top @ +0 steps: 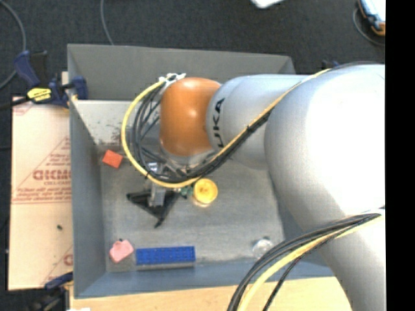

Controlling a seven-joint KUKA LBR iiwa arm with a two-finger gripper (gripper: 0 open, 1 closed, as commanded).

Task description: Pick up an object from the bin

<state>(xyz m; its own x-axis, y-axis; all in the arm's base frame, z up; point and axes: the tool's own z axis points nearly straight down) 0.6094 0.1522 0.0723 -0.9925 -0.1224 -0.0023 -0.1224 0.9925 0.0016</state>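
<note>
Arm: the big silver-white arm link [324,148] lies nearest the camera and covers the right side of the grey metal bin [84,199].
Wrist: a smooth orange dome cover [187,115], looped by yellow and black cables [131,135], sits just above the gripper in the view.
Gripper: the gripper [154,205] is low over the bin floor, left of centre. I cannot tell whether it is wide or narrow.
Nearest thing: a small yellow round plastic piece [205,192] lies just right of the gripper.
Up-left of gripper: a small orange-red block [111,159], near.
Below gripper: a long blue rectangular block [165,256], with a small pink lump [120,251] just beside its left end.
Down-right of gripper: a small clear roundish thing [262,245], well apart.
</note>
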